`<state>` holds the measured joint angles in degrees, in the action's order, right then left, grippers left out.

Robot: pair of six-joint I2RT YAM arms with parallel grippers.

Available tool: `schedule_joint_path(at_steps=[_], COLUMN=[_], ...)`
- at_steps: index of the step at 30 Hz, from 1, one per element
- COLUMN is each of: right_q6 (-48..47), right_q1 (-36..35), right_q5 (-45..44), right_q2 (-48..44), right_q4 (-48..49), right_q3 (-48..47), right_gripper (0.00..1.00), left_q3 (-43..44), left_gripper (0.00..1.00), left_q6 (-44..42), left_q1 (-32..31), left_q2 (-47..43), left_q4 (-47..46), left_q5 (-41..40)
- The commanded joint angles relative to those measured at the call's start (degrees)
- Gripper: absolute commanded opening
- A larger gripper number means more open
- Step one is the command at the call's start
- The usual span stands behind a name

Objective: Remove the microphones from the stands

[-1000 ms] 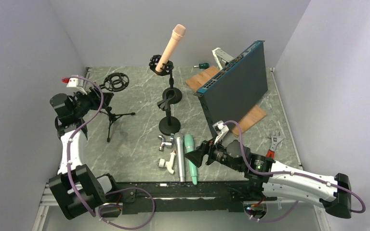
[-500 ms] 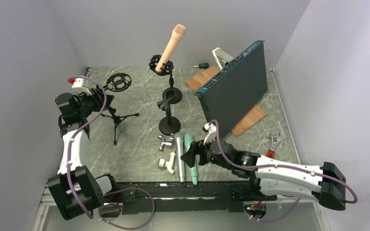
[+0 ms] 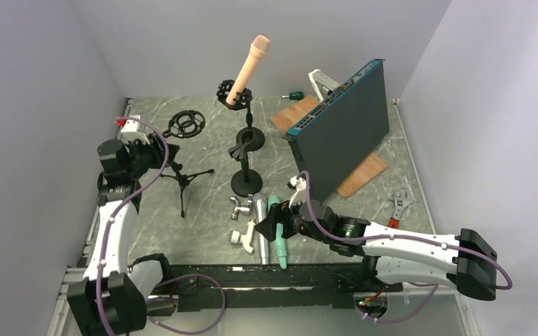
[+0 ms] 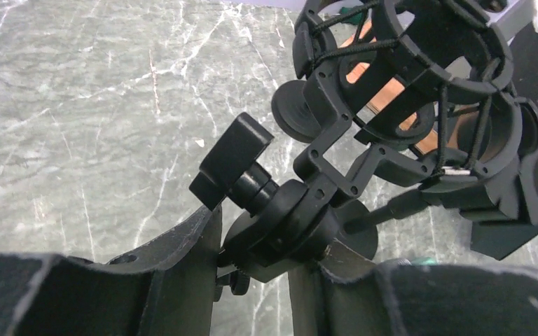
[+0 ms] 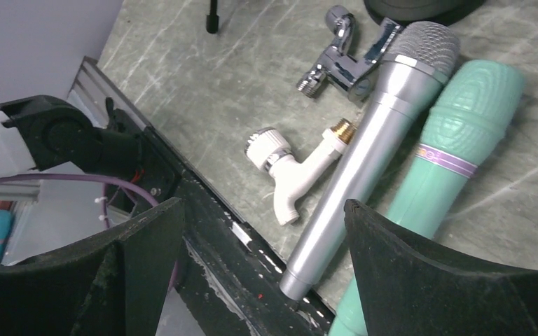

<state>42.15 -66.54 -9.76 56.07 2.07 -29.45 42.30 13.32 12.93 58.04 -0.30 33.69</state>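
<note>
A peach microphone (image 3: 249, 66) sits tilted in a black shock mount (image 3: 235, 92) atop the round-base stand (image 3: 246, 183) at the table's middle. Neither gripper touches it. My left gripper (image 3: 160, 150) is shut on the swivel joint (image 4: 287, 217) of a small black tripod stand (image 3: 182, 178), left of the round-base stand. The tripod's shock mount (image 4: 406, 77) is empty. My right gripper (image 3: 265, 227) is open and empty, low over a silver microphone (image 5: 371, 147) and beside a green microphone (image 5: 455, 140) lying on the table.
A chrome tap fitting (image 3: 240, 205) and a white plastic fitting (image 5: 291, 164) lie left of the silver microphone. A dark rack unit (image 3: 340, 129) leans on a wooden board (image 3: 364, 171) at the right. A wrench (image 3: 399, 204) lies far right.
My left gripper has carried the tripod stand to the right, toward the middle. My right gripper has moved left, over the microphones lying on the table.
</note>
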Motion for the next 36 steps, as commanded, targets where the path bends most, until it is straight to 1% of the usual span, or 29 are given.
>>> schedule_joint_path(at_steps=[1,5,6,7,10,13,17,20,23,24,27,29,32,36], right_q6=[1.3,4.0,4.7,5.0,5.2,6.1,7.8,9.3,10.3,10.6,11.0,11.3,12.9,16.5], right_q1=[-0.3,-0.3,-0.3,-0.2,-0.2,-0.2,-0.2,-0.2,-0.2,-0.2,-0.2,-0.2,-0.2,-0.1], right_q5=[3.8,6.6,7.3,7.8,8.9,8.9,9.5,12.0,13.3,13.8,14.3,14.0,12.9,12.5], right_q2=[2.0,7.2,8.7,10.4,14.9,19.0,23.5,26.8,29.7,30.4,32.7,33.7,35.2,37.9], right_q4=[7.6,11.4,12.0,12.6,13.3,14.0,16.3,18.3,19.9,20.5,20.8,21.0,22.2,24.8], right_q3=[-2.5,-4.3,-5.2,-6.2,-9.8,-13.2,-16.3,-18.1,-19.7,-20.1,-21.7,-22.6,-23.6,-25.6], right_gripper=[0.86,0.85,0.85,0.85,0.85,0.85,0.85,0.84,0.84,0.84,0.84,0.84,0.83,0.79], left_q3=[-5.1,-6.7,-6.8,-7.1,-8.3,-9.5,-10.4,-10.6,-10.0,-9.9,-8.1,-6.7,-3.8,0.9], left_gripper=[0.12,0.09,0.06,0.05,0.07,0.12,0.25,0.44,0.69,0.75,0.89,0.93,0.95,0.98], left_q6=[6.7,6.4,6.4,6.5,7.5,9.7,10.8,11.8,11.7,11.5,10.4,9.8,8.7,6.1], left_q1=[-0.6,-1.0,-1.2,-1.3,-1.5,-1.7,-2.7,-3.3,-4.0,-4.1,-4.2,-4.3,-4.2,-4.2], left_q2=[-6.8,-11.9,-13.0,-14.2,-17.4,-20.1,-22.5,-22.8,-23.9,-24.5,-26.2,-27.8,-30.7,-32.9], left_q4=[4.1,7.6,8.7,9.4,10.9,11.3,13.2,14.3,16.2,16.5,18.7,20.0,21.5,22.7], left_q5=[-0.8,-0.2,-0.3,-0.3,-0.7,-0.4,-2.2,-2.0,-3.0,-3.3,-3.3,-4.1,-5.0,-7.4])
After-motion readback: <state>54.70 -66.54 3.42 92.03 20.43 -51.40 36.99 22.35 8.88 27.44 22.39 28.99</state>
